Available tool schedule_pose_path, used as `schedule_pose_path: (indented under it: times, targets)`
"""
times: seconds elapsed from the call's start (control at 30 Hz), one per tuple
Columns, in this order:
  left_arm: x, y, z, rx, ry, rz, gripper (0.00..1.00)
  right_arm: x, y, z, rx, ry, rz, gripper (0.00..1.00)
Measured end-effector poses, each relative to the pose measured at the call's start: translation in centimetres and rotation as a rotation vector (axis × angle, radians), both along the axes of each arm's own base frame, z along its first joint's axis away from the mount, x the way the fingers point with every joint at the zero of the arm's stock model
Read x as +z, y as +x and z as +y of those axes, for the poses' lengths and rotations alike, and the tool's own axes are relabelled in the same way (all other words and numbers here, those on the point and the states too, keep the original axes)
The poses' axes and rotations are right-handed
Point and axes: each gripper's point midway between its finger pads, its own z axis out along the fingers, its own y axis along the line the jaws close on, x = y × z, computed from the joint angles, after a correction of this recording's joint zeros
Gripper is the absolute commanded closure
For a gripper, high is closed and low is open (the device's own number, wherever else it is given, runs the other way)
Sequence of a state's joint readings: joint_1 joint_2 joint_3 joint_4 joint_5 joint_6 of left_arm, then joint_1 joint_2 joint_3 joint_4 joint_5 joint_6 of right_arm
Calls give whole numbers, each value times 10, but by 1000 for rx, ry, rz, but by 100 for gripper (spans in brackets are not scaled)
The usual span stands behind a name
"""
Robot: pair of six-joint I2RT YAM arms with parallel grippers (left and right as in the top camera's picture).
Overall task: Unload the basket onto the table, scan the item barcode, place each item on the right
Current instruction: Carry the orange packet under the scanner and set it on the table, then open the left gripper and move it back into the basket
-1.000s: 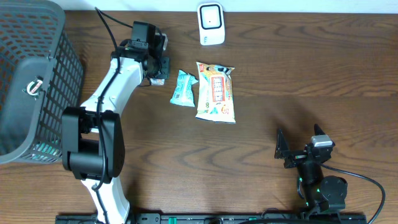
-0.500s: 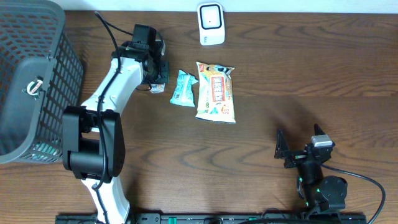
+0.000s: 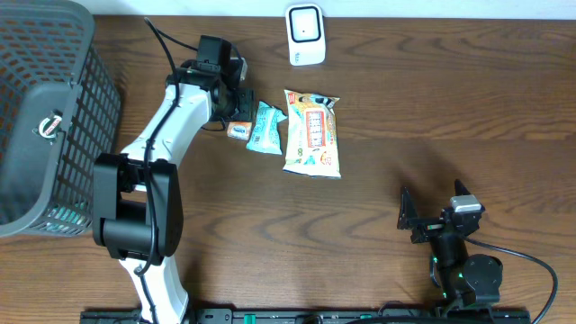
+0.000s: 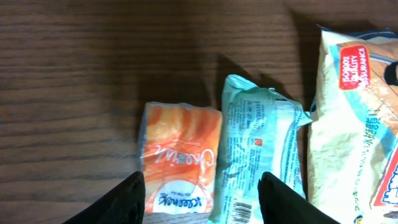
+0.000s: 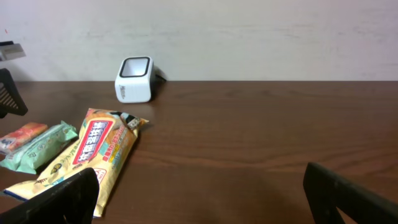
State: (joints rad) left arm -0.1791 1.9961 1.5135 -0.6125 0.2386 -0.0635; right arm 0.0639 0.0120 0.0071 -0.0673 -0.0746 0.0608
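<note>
A small orange packet (image 3: 238,131) lies flat on the table, touching the left side of a teal packet (image 3: 265,127). A larger yellow snack bag (image 3: 311,133) lies to their right. My left gripper (image 3: 236,108) hovers just above the orange packet (image 4: 180,158) and is open. Its fingers straddle the orange packet and the near edge of the teal packet (image 4: 261,155), which shows a barcode. The white scanner (image 3: 305,34) stands at the table's far edge. My right gripper (image 3: 409,219) rests open near the front right, holding nothing (image 5: 202,199).
A dark mesh basket (image 3: 45,117) fills the left end of the table. In the right wrist view, the scanner (image 5: 135,79) sits by the wall, with the yellow bag (image 5: 87,155) and teal packet (image 5: 40,146) in front of it.
My left gripper moved right and toward the teal packet with the orange packet, then opened. The orange packet now lies on the table. The right arm stayed still.
</note>
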Motion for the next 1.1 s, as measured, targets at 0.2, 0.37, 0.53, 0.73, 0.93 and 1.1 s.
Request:
schedule_pose_path:
  times: [0.2,0.37,0.53,0.73,0.93,1.1]
  targets:
    - [27,8,17,40,-10,-63,42,0,0,0,0,0,0,1]
    - [118,10,51,110,-34,-271,41,0,0,0,0,0,0,1]
    - [217,-6,96,202,-38,-501,10,0,0,0,0,0,0,1]
    - [261,-28,135,276,-6,-607,8,0,0,0,0,0,0,1]
    - [257,-41,211,538,9,-578,5,0,0,0,0,0,0,1]
    - [248,-66,269,767,-6,-526,5,0,0,0,0,0,0,1]
